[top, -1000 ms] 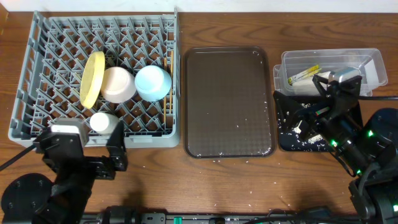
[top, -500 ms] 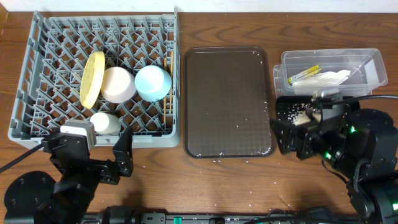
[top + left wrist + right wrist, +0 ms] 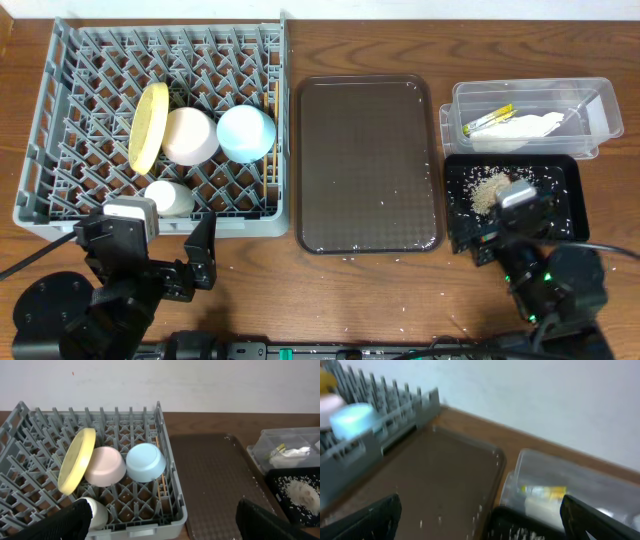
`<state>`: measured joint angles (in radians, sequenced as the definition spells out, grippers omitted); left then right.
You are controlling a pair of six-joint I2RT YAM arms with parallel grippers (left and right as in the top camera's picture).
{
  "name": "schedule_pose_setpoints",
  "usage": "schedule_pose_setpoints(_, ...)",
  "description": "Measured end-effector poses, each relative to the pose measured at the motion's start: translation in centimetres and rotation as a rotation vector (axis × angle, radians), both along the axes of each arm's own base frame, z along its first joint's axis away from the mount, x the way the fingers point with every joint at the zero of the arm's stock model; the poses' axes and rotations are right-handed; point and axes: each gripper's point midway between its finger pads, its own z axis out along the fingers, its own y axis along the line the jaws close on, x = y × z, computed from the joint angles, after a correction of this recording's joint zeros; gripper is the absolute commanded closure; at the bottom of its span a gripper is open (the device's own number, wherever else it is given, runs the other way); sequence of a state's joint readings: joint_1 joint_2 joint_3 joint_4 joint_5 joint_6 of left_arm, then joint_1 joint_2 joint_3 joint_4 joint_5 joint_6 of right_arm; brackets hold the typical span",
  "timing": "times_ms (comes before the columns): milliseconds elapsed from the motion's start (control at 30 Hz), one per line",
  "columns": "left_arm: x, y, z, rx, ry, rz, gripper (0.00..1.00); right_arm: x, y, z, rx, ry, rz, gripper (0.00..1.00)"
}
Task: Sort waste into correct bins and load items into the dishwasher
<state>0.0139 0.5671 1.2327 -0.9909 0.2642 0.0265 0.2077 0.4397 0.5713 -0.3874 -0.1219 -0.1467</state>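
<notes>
The grey dish rack [image 3: 60, 110] at the left holds the pale-yellow plate [image 3: 148, 126] on edge, the cream-white bowl [image 3: 190, 136], the light-blue bowl [image 3: 246, 133], the white cup [image 3: 169, 198] and the chopsticks [image 3: 270, 140]. The clear tub [image 3: 530, 118] at the back right holds the white napkin [image 3: 520, 128] and the yellow-green wrapper [image 3: 488, 119]. The black tray [image 3: 560, 195] in front of it holds rice scraps [image 3: 487, 190]. My left gripper [image 3: 155, 262] is open and empty in front of the rack. My right gripper [image 3: 500, 240] is open and empty at the black tray's front left.
The dark brown serving tray [image 3: 368, 165] lies in the middle, bare but for a few rice specks. Loose grains dot the wood in front of it. The left wrist view shows the rack [image 3: 172, 510] close ahead; the right wrist view is blurred.
My right arm has pulled back toward the front edge, uncovering the black tray and the rice in it. My left arm has shifted a little to the right.
</notes>
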Motion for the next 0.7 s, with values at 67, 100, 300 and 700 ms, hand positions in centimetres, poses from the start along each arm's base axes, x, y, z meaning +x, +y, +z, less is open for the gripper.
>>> schedule_pose_setpoints(67,0.0,0.0,0.0,0.0,0.0,0.0,0.07,-0.4,-0.2,-1.7,0.0,-0.021,-0.004,0.01)
schedule_pose_setpoints(100,0.0,0.0,0.0,-0.001,0.001,0.0,0.07,-0.6,-0.3,-2.3,0.004,-0.043,-0.007,0.01)
schedule_pose_setpoints(300,0.0,0.0,0.0,-0.001,0.002,0.0,0.07,-1.1,-1.4,-5.9,0.042,-0.133,-0.052,0.01)
schedule_pose_setpoints(700,0.0,0.0,0.0,-0.001,0.003,0.0,0.07,-0.4,-1.6,-8.5,0.092,-0.206,-0.071,0.01)
